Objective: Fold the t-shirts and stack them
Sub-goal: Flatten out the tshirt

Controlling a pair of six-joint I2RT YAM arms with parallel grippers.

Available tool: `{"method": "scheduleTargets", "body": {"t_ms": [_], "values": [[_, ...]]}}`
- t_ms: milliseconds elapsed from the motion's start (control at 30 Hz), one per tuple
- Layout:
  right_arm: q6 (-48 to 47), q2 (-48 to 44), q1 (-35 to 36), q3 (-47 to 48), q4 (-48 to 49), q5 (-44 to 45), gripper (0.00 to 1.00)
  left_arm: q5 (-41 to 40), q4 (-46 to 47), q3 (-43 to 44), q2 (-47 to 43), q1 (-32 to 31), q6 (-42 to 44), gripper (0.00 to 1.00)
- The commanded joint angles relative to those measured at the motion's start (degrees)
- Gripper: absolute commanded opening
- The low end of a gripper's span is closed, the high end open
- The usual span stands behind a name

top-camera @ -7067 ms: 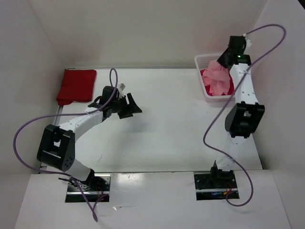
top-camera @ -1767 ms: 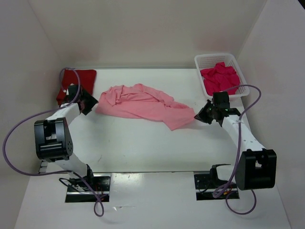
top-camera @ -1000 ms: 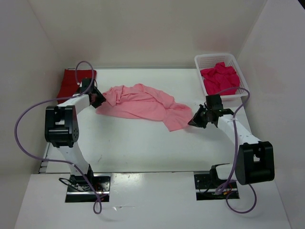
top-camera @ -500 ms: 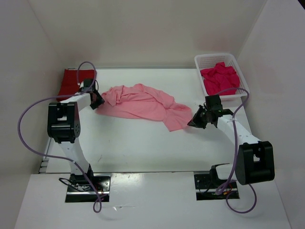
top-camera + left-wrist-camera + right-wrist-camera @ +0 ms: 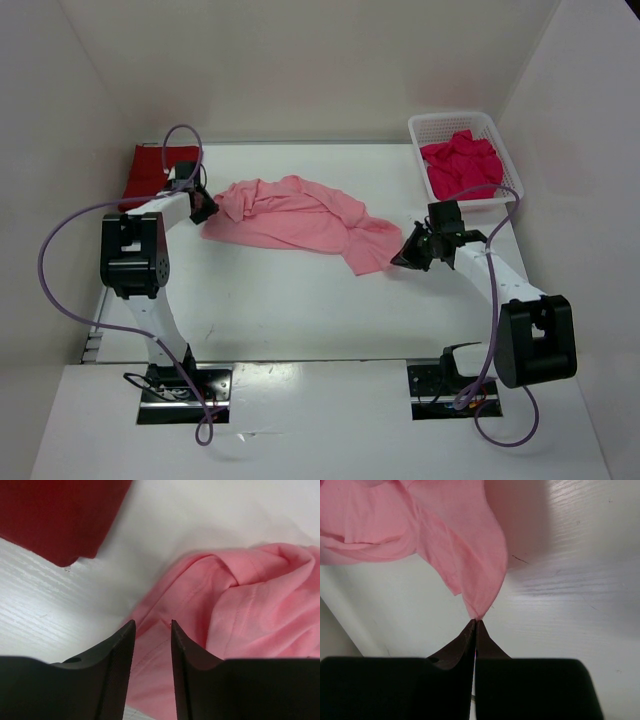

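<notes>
Evidently the pink t-shirt (image 5: 290,215) is the one in hand: it lies rumpled across the far half of the tabletop (image 5: 300,310), running from near the far left corner toward the right edge, and it needs to be pulled flat before any fold can be made. That would explain why the arms sit at its two opposite ends. The right claw (image 5: 476,624) is pressed together on the very tip of the shirt's right-hand corner, a small pointed bit of cloth pinched between the tips, low over the tabletop. The left claw (image 5: 150,630) is at the shirt's left end with its fingers a little apart, straddling a stitched hem; from the wrist view the cloth sits in the gap and does not look clamped, so I judge this grasp unfinished. Once both ends are held, drawing them apart should stretch the shirt out. The dark red t-shirt (image 5: 150,172) lies folded in the far left corner, just beside the left claw, likely the base of the stack. The crimson t-shirt (image 5: 460,165) is bunched in the white basket (image 5: 440,122) at the far right corner, waiting its turn. One risk is that so small a pinch on the right may slip under tension.
</notes>
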Motion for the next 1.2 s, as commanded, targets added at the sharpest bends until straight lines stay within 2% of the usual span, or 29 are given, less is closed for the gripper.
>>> {"method": "scheduleTargets", "body": {"t_ms": [0, 100, 267, 300, 433, 600, 800, 933, 967, 1100, 1167], "values": [[0.04, -0.98, 0.65, -0.28, 2.44, -0.34, 0.01, 0.51, 1.05, 2.02, 0.47, 0.16, 1.09, 0.41], [0.04, -0.98, 0.65, -0.28, 2.44, -0.34, 0.01, 1.04, 1.05, 1.32, 0.47, 0.16, 1.09, 0.35], [0.04, -0.98, 0.65, -0.28, 2.44, -0.34, 0.01, 1.04, 1.05, 0.18, 1.0, 0.16, 1.09, 0.3], [0.04, -0.98, 0.65, -0.28, 2.44, -0.34, 0.01, 1.04, 1.05, 0.18, 1.0, 0.16, 1.09, 0.3], [0.04, -0.98, 0.65, -0.28, 2.44, -0.34, 0.01, 1.04, 0.53, 0.18, 1.0, 0.16, 1.09, 0.4], [0.04, -1.5, 0.65, -0.28, 2.44, -0.34, 0.01, 1.57, -0.78, 0.18, 1.61, 0.16, 1.7, 0.39], [0.04, -2.03, 0.65, 0.24, 2.44, -0.87, 0.01, 2.18, -0.79, 0.71, 1.61, 0.16, 2.23, 0.28], [0.04, -2.65, 0.65, 1.47, 1.91, -0.87, 0.01, 2.8, -0.79, 0.71, 1.61, 0.16, 1.0, 0.16], [0.04, -2.65, 0.65, 1.48, 1.91, -0.87, 0.01, 2.19, -0.79, 0.71, 0.65, 0.16, 1.0, 0.1], [0.04, -3.17, 0.65, 2.0, 1.91, -1.92, 0.01, 2.18, -1.05, 1.58, -3.21, 0.16, 0.47, 0.0], [0.04, -3.7, 0.65, 3.66, 0.69, -2.45, 0.01, 3.76, -1.85, 2.38, -6.99, 0.16, 0.47, 0.0]]}}
